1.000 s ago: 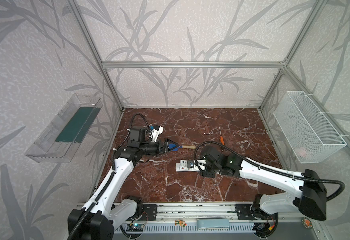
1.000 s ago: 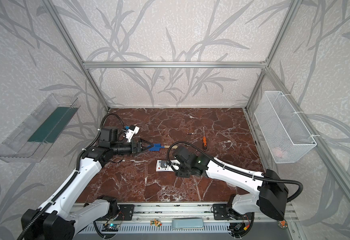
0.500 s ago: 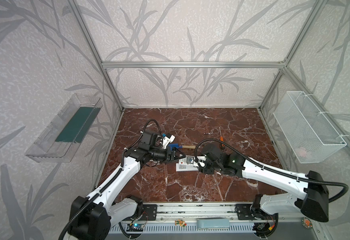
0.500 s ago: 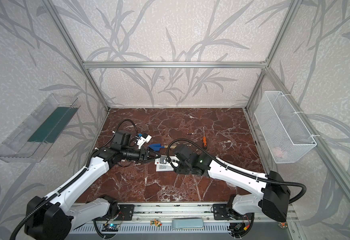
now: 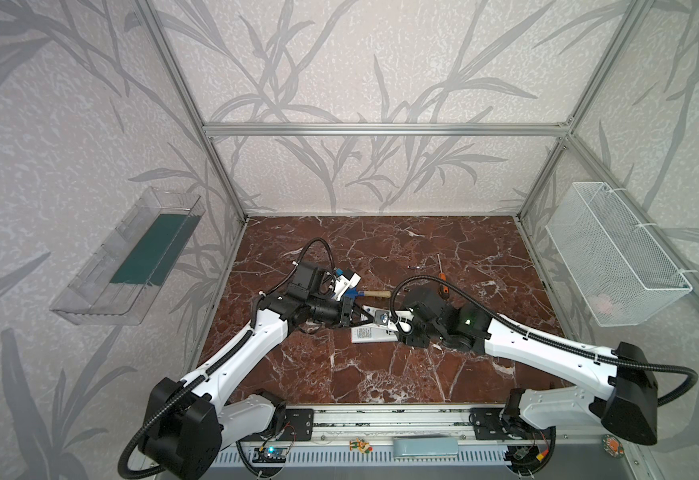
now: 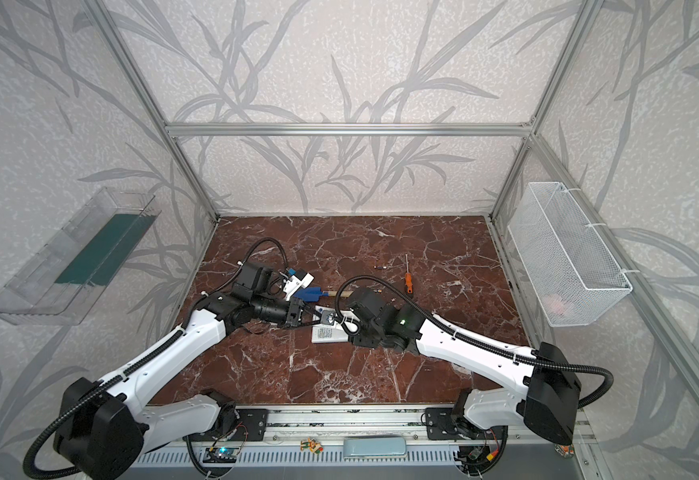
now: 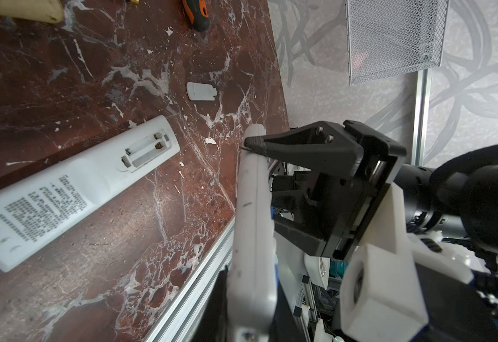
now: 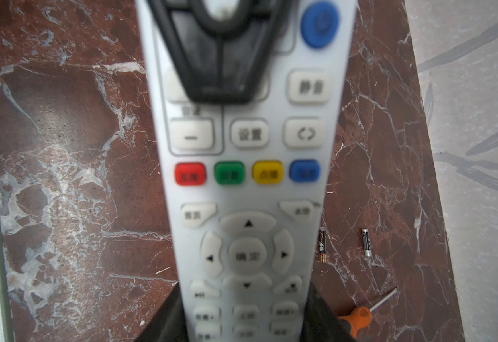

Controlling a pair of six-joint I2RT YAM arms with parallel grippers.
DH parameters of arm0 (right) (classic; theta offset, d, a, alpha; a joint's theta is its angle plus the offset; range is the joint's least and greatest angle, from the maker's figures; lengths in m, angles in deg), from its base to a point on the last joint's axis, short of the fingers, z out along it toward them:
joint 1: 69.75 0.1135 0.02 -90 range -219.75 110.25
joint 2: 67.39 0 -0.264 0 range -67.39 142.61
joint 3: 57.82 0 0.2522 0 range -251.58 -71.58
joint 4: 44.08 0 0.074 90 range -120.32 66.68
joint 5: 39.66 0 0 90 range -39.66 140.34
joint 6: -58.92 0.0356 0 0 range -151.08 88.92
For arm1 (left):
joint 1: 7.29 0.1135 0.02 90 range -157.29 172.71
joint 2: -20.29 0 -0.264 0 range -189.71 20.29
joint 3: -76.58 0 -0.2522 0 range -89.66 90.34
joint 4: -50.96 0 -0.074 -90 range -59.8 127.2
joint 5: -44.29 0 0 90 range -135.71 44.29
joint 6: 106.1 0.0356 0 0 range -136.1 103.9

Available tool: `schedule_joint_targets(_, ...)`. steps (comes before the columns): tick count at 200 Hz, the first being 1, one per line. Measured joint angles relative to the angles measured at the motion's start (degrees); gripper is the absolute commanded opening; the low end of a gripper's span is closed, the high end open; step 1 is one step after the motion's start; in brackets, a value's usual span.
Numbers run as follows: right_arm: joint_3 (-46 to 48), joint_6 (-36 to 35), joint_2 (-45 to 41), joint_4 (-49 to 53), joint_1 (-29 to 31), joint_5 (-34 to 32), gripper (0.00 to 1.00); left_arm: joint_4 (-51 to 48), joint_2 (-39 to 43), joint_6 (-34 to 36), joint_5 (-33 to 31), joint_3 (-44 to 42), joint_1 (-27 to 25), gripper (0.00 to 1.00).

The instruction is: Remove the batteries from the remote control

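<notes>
A white remote control (image 8: 247, 189) hangs in the air, button side toward the right wrist camera, and both grippers hold it. My right gripper (image 8: 246, 321) is shut across its lower body. Over its top end, beside the blue power button, my left gripper (image 7: 252, 290) is also shut. In both top views the left gripper (image 5: 366, 319) and right gripper (image 5: 399, 327) meet mid-table. The held remote's battery bay is hidden. Two batteries (image 8: 322, 245) (image 8: 366, 242) lie loose on the marble, one seen as a battery (image 5: 413, 267) in a top view.
A second white remote (image 7: 73, 192) lies face down with its battery bay open and bare; it shows as the second remote (image 5: 370, 334) under the grippers. A small white cover (image 7: 201, 91), an orange screwdriver (image 5: 442, 279) and a wooden-handled tool (image 5: 375, 294) lie nearby. A wire basket (image 5: 613, 257) hangs on the right wall.
My left arm has swung right from the table's left side to the held remote, and its jaws have closed on the remote's top end. The right gripper lifted the remote slightly.
</notes>
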Motion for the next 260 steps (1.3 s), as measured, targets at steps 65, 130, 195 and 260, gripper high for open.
schedule_joint_targets(65, 0.02, 8.72, -7.39, -0.44, -0.85, -1.18, 0.99, -17.35, -1.18, 7.82, -13.20, 9.68, 0.00, 0.10)
schedule_joint_targets(130, -0.87, 37.35, -16.74, 1.55, -28.50, 22.45, 0.99, -27.71, 1.01, 20.15, -26.34, 14.36, -5.62, 0.10)
schedule_joint_targets(195, -1.42, 58.93, -12.76, 6.01, -38.91, 47.93, 0.99, -15.69, 22.71, 39.60, -25.11, 4.70, -8.17, 0.00)
schedule_joint_targets(260, 4.94, 81.15, -13.75, 1.44, -36.50, 52.22, 0.99, -2.75, 29.99, 57.81, -36.26, -3.43, -18.56, 0.00)
